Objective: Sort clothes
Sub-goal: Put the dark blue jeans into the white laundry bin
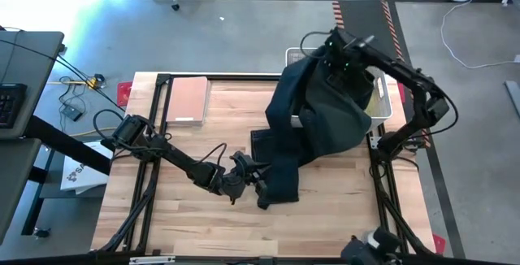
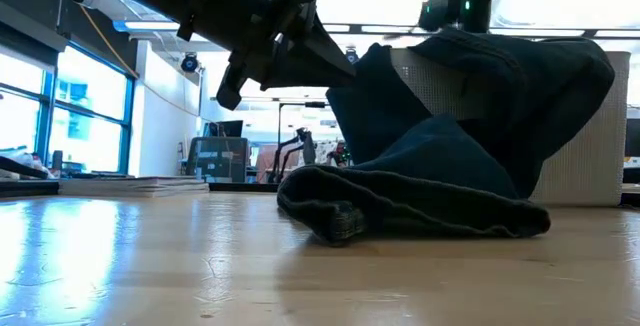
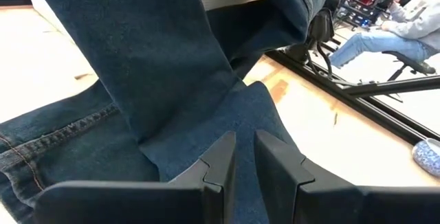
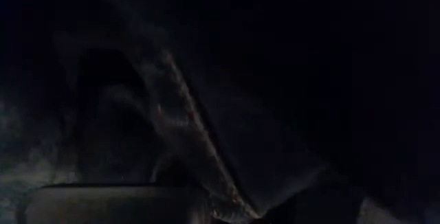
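Observation:
A pair of dark blue jeans hangs from my right gripper above the white basket at the far right. The jeans drape over the basket's rim, and one leg runs down onto the table's middle, where it lies bunched. My left gripper is at that leg's left edge, above the table, its fingers almost together near the denim. The right wrist view shows only dark cloth and a seam. My left gripper comes in nearly level from the table's left side at the left edge of the leg. The narrow gap between the fingers is empty; denim shows beyond it. The leg's lower end lies on the table. My right gripper holds the jeans' upper part from above. The cloth and the wrist hide the place of contact. The jeans hang below it over the basket, slack.
A flat tan board lies at the table's far left. Something yellow shows inside the basket. Black frame rails run along the table's sides. A person sits beyond the table. Bare wood lies at the near side.

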Robot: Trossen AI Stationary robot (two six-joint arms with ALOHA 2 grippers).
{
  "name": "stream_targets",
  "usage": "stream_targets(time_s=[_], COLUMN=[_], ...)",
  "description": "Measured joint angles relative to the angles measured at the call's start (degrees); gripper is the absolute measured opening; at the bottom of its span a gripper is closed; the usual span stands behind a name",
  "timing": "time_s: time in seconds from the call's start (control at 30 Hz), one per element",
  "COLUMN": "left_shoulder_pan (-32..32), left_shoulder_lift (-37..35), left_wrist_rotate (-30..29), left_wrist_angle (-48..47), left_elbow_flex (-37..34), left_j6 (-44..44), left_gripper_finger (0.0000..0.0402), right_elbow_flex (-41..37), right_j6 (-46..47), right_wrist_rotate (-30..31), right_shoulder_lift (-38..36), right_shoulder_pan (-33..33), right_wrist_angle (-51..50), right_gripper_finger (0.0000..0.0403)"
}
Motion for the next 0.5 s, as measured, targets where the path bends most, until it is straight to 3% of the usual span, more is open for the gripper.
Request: stream_targets(time_s=[0.2, 0.33, 0.5], left_shoulder_pan=[0.0, 0.1, 0.1], left_shoulder_lift=[0.0, 0.0, 0.0], left_wrist_rotate=[0.0, 0.0, 0.0], left_wrist_angle=[0.0, 0.0, 0.0], left_elbow_flex=[0.0, 0.0, 0.0], left_j6=[0.0, 0.0, -0.5], left_gripper_finger=[0.0051, 0.0051, 0.0051], right_elbow_flex=[-9.4, -9.9, -3.3], right_j6=[-3.3, -4.4, -4.1], right_wrist_rotate=[0.0, 0.6, 0.6], right_shoulder_lift=[-0.1, -0.1, -0.1], right_shoulder_pan=[0.0, 0.0, 0.3], right_wrist_angle=[5.4, 4.5, -3.4], right_gripper_finger=[0.0067, 0.0121, 0.0187])
